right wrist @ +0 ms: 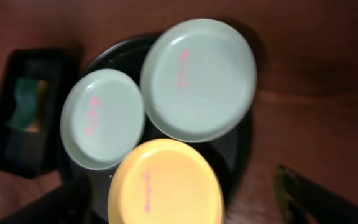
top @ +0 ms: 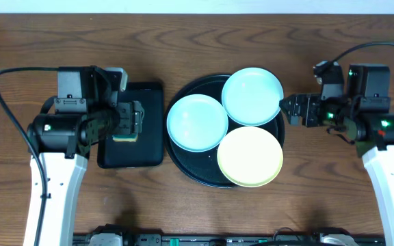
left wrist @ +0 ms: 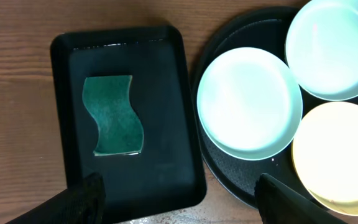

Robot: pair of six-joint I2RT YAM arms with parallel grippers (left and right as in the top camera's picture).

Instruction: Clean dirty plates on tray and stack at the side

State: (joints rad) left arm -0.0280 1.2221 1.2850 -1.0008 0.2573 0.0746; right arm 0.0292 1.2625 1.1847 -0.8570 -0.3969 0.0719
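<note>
The round black tray (top: pixel 189 161) sits mid-table and holds all three plates side by side. A mint plate (top: pixel 197 123) lies at its left, a second mint plate (top: pixel 252 96) at the back right, and the yellow plate (top: pixel 250 156) at the front right, overhanging the rim. In the right wrist view each plate shows pink smears: left mint (right wrist: pixel 101 118), right mint (right wrist: pixel 197 78), yellow (right wrist: pixel 163 186). My left gripper (top: pixel 139 119) is open and empty above the small rectangular tray. My right gripper (top: pixel 287 109) is open and empty just right of the round tray.
A small black rectangular tray (top: pixel 149 147) lies left of the round tray with a green, yellow-backed sponge (top: pixel 125 138) in it; the left wrist view shows the sponge (left wrist: pixel 114 115) lying flat. Bare wooden table lies around both trays.
</note>
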